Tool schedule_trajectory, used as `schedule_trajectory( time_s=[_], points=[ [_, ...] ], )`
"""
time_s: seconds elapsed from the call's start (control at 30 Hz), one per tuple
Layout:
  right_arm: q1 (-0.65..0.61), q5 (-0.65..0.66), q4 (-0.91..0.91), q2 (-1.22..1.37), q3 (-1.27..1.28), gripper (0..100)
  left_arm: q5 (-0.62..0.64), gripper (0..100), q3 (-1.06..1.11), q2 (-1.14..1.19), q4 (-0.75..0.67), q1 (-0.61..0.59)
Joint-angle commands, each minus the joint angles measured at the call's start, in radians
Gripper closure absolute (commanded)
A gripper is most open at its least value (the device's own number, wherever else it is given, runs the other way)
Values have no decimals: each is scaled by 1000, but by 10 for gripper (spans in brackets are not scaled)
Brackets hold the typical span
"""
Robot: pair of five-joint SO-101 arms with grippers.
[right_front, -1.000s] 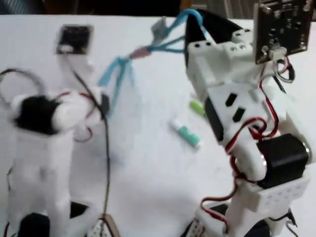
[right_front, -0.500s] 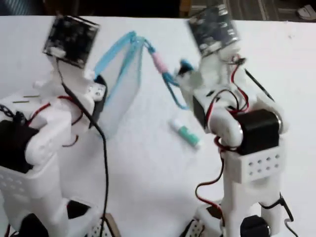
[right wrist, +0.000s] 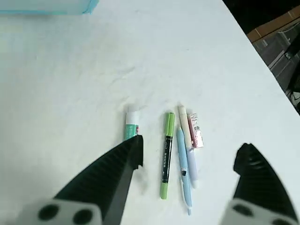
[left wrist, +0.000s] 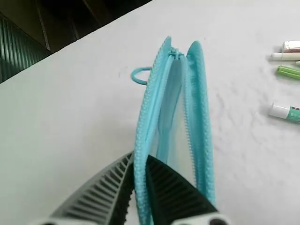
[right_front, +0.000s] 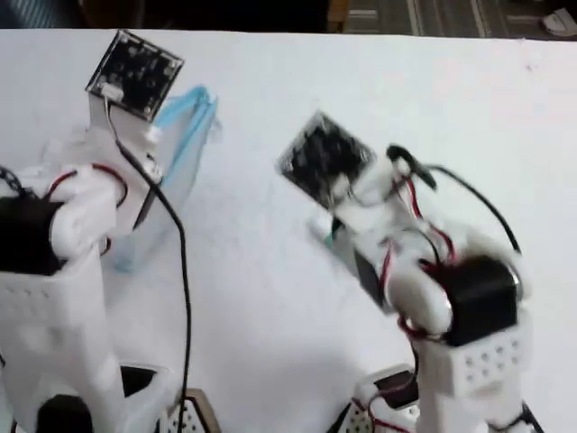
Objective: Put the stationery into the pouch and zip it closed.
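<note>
In the left wrist view my left gripper [left wrist: 139,159] is shut on one zipper edge of the clear blue pouch [left wrist: 180,117], whose mouth stands open. The pouch [right_front: 185,144] hangs beside the left arm in the high view. My right gripper [right wrist: 187,157] is open above the stationery on the table. There lie a white-and-green glue stick [right wrist: 131,125], a green pen [right wrist: 166,154], a blue pen [right wrist: 184,173], a cream pen [right wrist: 187,136] and a pink eraser [right wrist: 194,130]. The green, blue and cream pens sit between its fingers; the glue stick is beside one fingertip [right wrist: 131,152].
The white table [right_front: 270,325] runs to a dark far edge [right_front: 270,27]. The right arm covers most of the stationery from above. A corner of the pouch [right wrist: 47,5] lies well away from the pens.
The right arm has left the pouch's strap and swung down over the stationery. The left arm has pulled the pouch to the left, still gripping its edge.
</note>
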Motion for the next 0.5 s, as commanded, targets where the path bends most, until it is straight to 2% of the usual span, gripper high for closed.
schedule_trajectory(
  time_s=[0.0, 0.1, 0.2, 0.33, 0.47],
  points=[
    [58, 66, -7, -54, 250, 683, -2, 978, 44, -114, -3, -7],
    [108, 71, -176, -24, 486, 683, 12, 978, 132, -213, -3, 30],
    [113, 75, -352, 67, 614, 683, 51, 978, 239, -309, -5, 65],
    [116, 143, -513, 274, 652, 683, 60, 978, 325, -358, -5, 93],
    [113, 153, -639, 495, 652, 683, 114, 978, 331, -374, -3, 93]
  ],
)
